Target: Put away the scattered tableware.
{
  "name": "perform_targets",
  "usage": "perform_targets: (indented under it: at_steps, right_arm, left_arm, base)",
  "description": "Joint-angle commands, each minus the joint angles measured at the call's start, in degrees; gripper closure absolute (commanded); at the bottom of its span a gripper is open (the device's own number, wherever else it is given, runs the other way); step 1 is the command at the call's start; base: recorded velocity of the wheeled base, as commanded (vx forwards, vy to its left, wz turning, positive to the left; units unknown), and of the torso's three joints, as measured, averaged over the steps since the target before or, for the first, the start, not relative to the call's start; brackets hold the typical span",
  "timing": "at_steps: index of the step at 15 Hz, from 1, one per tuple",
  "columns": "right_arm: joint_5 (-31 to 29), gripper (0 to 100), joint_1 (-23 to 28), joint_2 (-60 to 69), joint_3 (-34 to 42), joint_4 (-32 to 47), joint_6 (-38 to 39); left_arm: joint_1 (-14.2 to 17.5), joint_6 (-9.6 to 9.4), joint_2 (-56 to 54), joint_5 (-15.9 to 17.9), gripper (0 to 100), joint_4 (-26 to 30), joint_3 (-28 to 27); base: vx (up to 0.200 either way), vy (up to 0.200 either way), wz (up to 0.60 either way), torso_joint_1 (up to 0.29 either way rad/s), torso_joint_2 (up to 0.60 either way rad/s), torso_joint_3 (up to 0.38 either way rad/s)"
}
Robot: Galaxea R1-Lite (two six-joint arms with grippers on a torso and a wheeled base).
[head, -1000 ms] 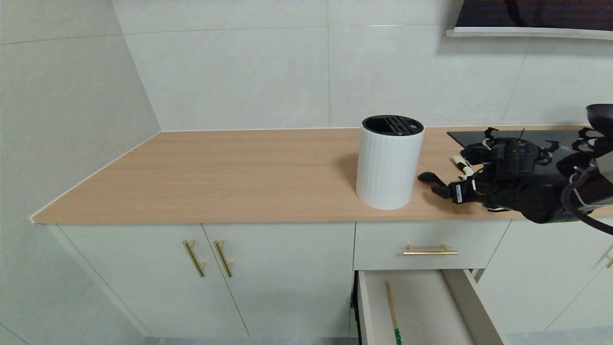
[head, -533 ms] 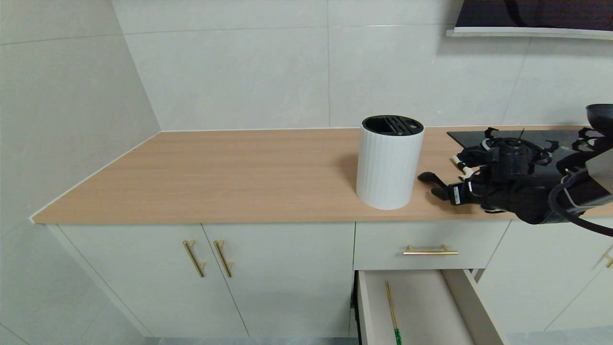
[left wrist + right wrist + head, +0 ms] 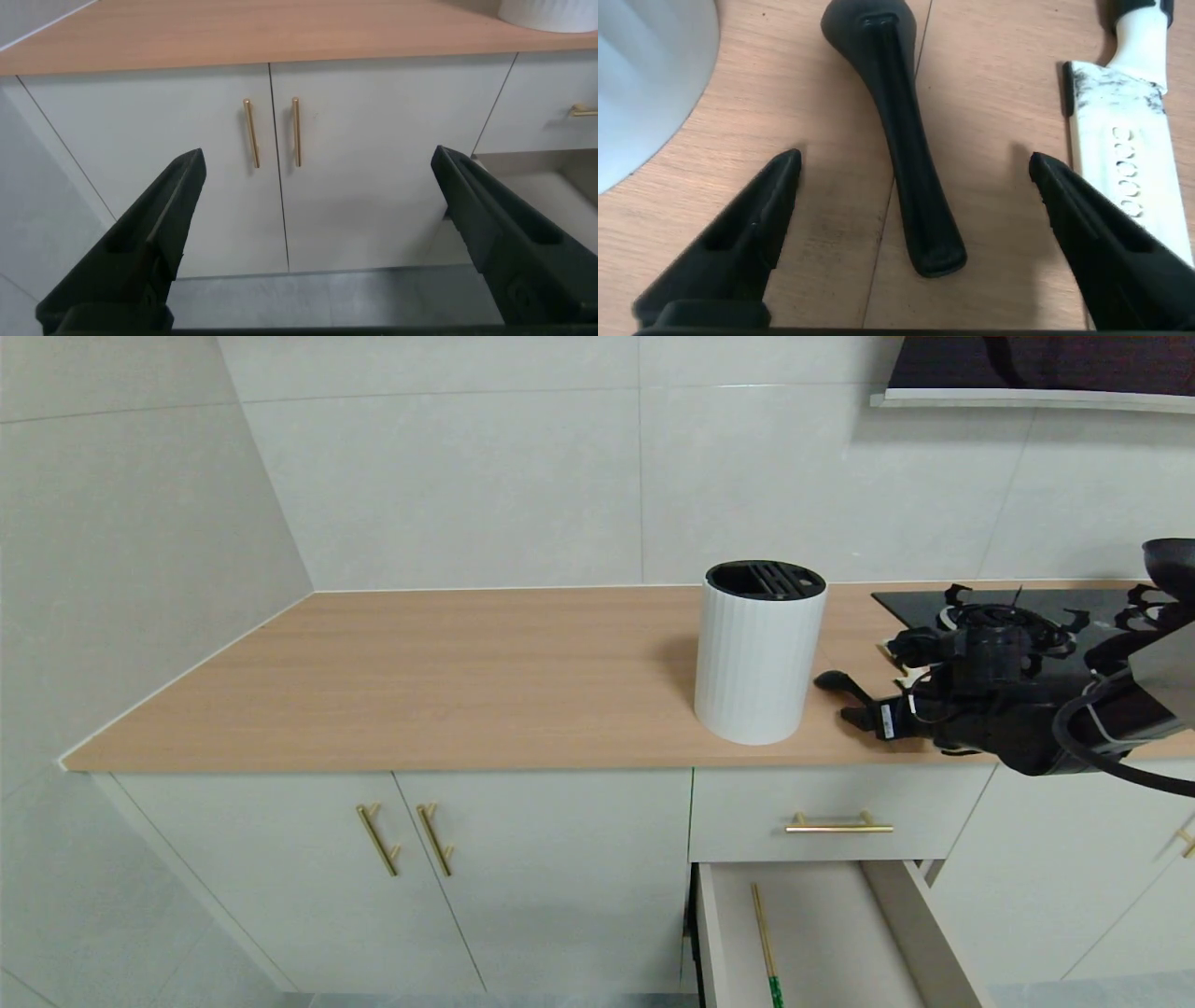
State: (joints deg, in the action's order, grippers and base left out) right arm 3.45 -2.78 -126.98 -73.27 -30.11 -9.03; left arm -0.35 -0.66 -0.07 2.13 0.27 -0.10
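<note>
A black utensil handle [image 3: 901,140] lies flat on the wooden countertop [image 3: 467,672], its end [image 3: 831,681] showing just right of the white ribbed utensil holder [image 3: 760,653]. My right gripper [image 3: 915,173] is open and low over the counter, with its fingers either side of the handle and not touching it; it also appears in the head view [image 3: 868,681]. A white knife [image 3: 1134,140] lies beside the handle. My left gripper [image 3: 318,163] is open and empty, above counter height, facing the cabinet doors [image 3: 280,187].
A black stove top [image 3: 1018,602] with burner grates sits at the counter's right end. Below the counter an open drawer [image 3: 896,915] holds a chopstick [image 3: 766,933]. A shut drawer with a gold handle [image 3: 838,823] is above it.
My right gripper has edged slightly left along the counter, and now covers more of the white knife. Nothing else has moved.
</note>
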Motion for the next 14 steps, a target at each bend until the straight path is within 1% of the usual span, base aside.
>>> perform_targets:
  at_steps: [1, 10, 12, 14]
  right_arm:
    - [0.0, 100, 0.0, -0.2, -0.1, 0.0, 0.0]
    - [0.1, 100, 0.1, 1.4, 0.1, 0.4, 0.1]
    - [-0.2, 100, 0.1, 4.3, 1.1, 2.2, 0.6]
    - [-1.7, 100, -0.1, 8.9, 1.9, 7.4, 2.5]
  left_arm:
    - [0.0, -0.04, 0.1, 0.0, 0, 0.0, 0.0]
    - [0.0, -0.04, 0.1, 0.0, 0, 0.0, 0.0]
    - [0.0, -0.04, 0.1, 0.0, 0, 0.0, 0.0]
    - [-0.1, -0.04, 0.1, 0.1, 0, 0.0, 0.0]
  base:
    - [0.000, 0.000, 0.00, 0.000, 0.00, 0.000]
    - [0.000, 0.000, 0.00, 0.000, 0.00, 0.000]
    - [0.000, 0.000, 0.00, 0.000, 0.00, 0.000]
    - [0.000, 0.000, 0.00, 0.000, 0.00, 0.000]
